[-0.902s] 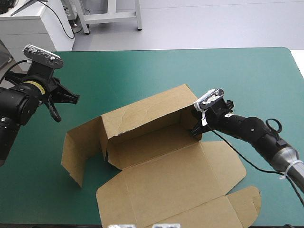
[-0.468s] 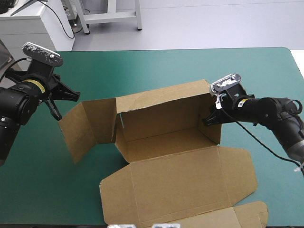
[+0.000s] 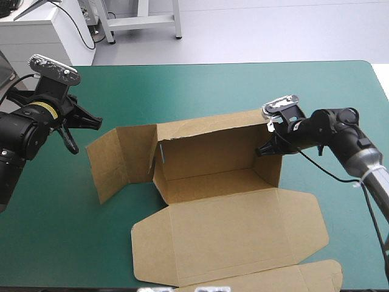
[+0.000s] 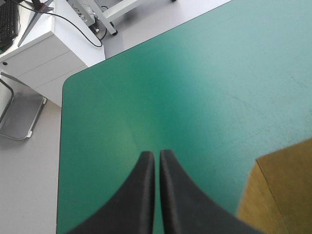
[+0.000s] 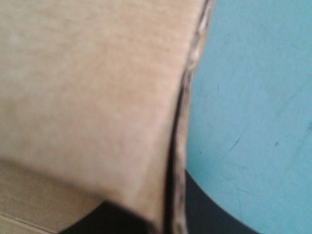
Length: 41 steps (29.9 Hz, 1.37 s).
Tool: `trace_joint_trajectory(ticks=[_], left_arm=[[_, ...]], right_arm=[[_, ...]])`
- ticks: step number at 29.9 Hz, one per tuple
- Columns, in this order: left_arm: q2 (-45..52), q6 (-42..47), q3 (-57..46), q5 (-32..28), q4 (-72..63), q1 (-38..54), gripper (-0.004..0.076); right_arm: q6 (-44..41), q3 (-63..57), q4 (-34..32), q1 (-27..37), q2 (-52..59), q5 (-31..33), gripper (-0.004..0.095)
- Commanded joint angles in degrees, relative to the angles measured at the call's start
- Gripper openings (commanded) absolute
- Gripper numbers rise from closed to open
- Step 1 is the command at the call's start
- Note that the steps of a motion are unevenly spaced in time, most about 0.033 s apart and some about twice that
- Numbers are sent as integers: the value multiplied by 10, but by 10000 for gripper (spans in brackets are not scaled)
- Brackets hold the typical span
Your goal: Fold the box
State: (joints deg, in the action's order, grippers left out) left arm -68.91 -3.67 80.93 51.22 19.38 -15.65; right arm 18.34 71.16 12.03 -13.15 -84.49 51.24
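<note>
Since the earlier look the box (image 3: 213,159) has swung round and slid right. Its back wall (image 3: 209,139) ran on a slant before; now it sits almost square to the far edge of the desk (image 3: 182,91). The left flap (image 3: 115,159) still sticks outward.

Right hand (image 3: 268,148) is pinching the right end wall, with the board edge between its black fingers. My read: it is dragging the box into line, not folding yet.

Left hand (image 4: 157,154) is pressed together and empty, over bare teal-green cover, with the left flap's corner just beside it.

Box sits mid-desk, toward the right. Long axis runs left to right, the right end slightly farther. The open side faces the near edge, and the lid panel (image 3: 231,234) lies flat toward it. Left end is not yet tucked.
</note>
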Motion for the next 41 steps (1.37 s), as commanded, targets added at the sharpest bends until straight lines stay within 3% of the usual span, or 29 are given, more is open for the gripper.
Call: trace_joint_trajectory(ticks=[1, 10, 13, 19, 22, 32, 41], left_arm=[[14, 5, 15, -34, 5, -2, 15], [14, 10, 15, -30, 4, -2, 15], [14, 10, 15, -33, 4, -2, 15], [14, 10, 15, -33, 5, -2, 15], [14, 10, 15, -33, 5, -2, 15], [14, 10, 15, -33, 5, -2, 15], [14, 17, 15, -14, 3, -2, 5]], right_arm=[[-3, 42, -20, 2, -45, 35, -15], [-17, 156, -4, 2, -162, 54, 5], [-16, 179, 6, 2, -177, 71, 109], [-11, 212, 6, 2, -178, 93, 434], [-11, 238, 6, 2, -177, 116, 526], [-11, 286, -8, 2, -177, 187, 540], [-3, 286, -20, -4, -190, 173, 540]])
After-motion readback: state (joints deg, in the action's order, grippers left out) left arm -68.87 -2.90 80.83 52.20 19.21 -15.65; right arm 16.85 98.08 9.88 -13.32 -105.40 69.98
